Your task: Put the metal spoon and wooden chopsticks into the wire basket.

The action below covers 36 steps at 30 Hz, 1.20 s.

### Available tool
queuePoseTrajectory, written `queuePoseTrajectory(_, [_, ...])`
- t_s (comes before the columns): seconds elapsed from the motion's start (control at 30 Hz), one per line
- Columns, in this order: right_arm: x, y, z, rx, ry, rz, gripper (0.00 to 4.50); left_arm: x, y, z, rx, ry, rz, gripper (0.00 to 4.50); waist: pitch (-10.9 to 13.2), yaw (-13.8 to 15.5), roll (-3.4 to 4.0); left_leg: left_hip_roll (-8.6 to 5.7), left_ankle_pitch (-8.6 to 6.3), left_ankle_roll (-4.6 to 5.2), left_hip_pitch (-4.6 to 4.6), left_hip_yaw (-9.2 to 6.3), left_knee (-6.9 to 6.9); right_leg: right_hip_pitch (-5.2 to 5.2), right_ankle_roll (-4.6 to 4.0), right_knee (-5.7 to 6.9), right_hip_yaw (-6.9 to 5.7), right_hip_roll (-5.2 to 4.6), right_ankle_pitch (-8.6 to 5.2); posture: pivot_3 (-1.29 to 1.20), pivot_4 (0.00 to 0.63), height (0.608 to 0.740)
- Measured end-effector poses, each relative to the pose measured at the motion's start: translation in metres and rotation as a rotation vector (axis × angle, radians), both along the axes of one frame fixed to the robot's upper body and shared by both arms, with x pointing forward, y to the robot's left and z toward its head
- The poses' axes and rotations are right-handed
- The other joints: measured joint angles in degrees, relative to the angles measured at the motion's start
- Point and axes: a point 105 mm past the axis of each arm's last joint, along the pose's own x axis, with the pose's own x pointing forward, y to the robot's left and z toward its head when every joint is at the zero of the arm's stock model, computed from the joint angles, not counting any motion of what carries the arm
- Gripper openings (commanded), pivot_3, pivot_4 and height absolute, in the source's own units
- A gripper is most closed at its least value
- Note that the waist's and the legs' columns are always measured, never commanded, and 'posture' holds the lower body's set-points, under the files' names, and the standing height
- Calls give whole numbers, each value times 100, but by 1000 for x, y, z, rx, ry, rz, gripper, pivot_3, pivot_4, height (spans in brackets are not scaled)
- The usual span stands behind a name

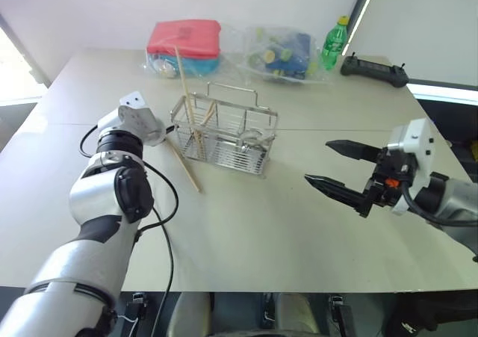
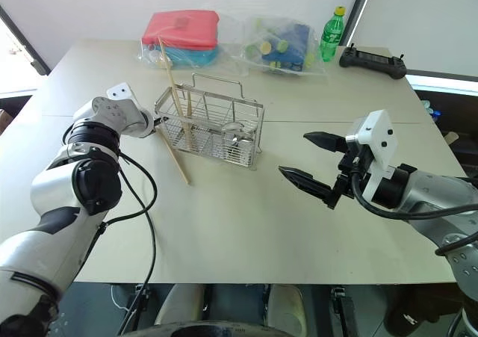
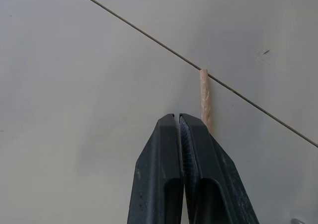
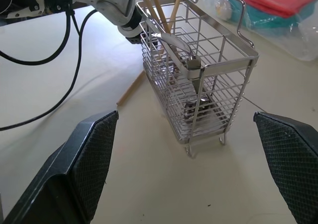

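Right pincer (image 2: 312,164) hangs above the near right part of the table (image 1: 246,240), its two black fingers spread wide, nothing between them, pointing toward the wire basket (image 1: 224,131). Left pincer (image 3: 180,129) is at the basket's left end, low over the table, fingers pressed together with no gap; in the left wrist view one wooden chopstick (image 3: 204,100) lies on the table just beside the closed tips, not between them. That stick (image 1: 183,165) runs on the table from the basket's left end toward the near edge. Wire basket stands upright mid-table, loop handle up. Three more wooden chopsticks (image 1: 187,90) stand leaning in its left compartment, tops well above the rim. Metal spoon (image 4: 185,60) sits inside the basket, toward its right end. Far edge: a red and blue container (image 1: 184,44), a clear plastic bag (image 1: 280,53), a green bottle (image 1: 334,44) and a black controller (image 1: 373,71).
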Motion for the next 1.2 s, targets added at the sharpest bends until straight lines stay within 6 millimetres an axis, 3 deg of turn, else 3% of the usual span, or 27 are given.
queuePoseTrajectory(0.3, [1,0,3,1,-13,0,4500,-1,2,0,-17,4,14,65,0,-6,0,0,0,0,1,0,0,0,1,0,0,0,0,0,150,685])
queuePoseTrajectory(0.4, [2,0,3,4,-14,0,4500,-1,2,1,-20,5,12,872,0,-6,0,0,0,0,1,0,0,0,2,0,0,0,-1,0,150,685])
queuePoseTrajectory(0.6, [2,1,3,16,-14,1,4500,-2,0,7,-19,19,-7,3813,0,-25,0,1,0,0,2,2,-4,-5,3,0,0,1,-1,0,150,685])
queuePoseTrajectory(0.9, [3,4,0,19,-6,19,4500,-2,5,9,-14,15,4,3813,1,2,-1,0,0,0,-5,2,-7,-8,-5,-2,0,0,3,0,150,685])
queuePoseTrajectory(1.2, [5,3,1,19,-9,15,4500,4,-5,5,-15,-25,14,3813,-1,3,1,0,0,0,0,2,-5,-4,2,0,0,0,-1,0,150,685])
